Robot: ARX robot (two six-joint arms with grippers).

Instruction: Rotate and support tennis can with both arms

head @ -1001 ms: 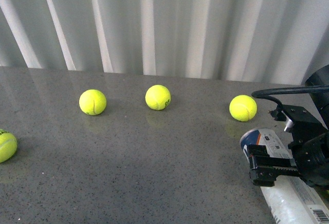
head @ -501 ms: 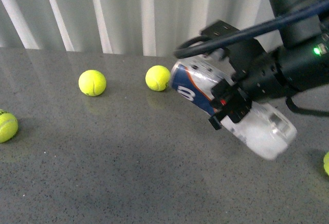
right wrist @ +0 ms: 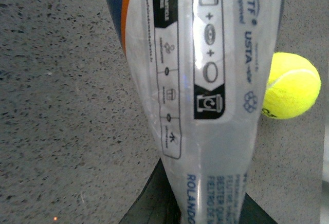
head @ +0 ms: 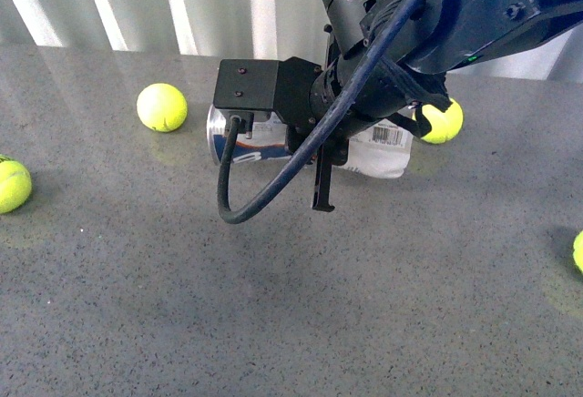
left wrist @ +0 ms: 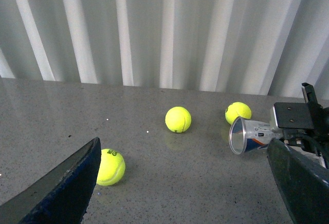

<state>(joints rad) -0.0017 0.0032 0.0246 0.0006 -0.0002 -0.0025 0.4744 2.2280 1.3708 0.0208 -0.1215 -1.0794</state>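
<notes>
Over the middle of the table (head: 273, 306), the tennis can (head: 260, 140) lies level in the right gripper (right wrist: 205, 211), whose fingers (right wrist: 148, 203) are clamped on its squeezed waist. I cannot tell if it touches the surface. The left gripper (left wrist: 185, 193) waits with its fingers (left wrist: 67, 188) wide apart, well away from the can's open mouth. My worry is the soft plastic: in rotation it may buckle more and slide out, because only one pinch holds it. The closed end is just beside a tennis ball (head: 444, 121) and may knock it. The hanging cable (head: 221, 188) could also snag. The near side of the table is bare, so I judge the left arm has room to approach.
</notes>
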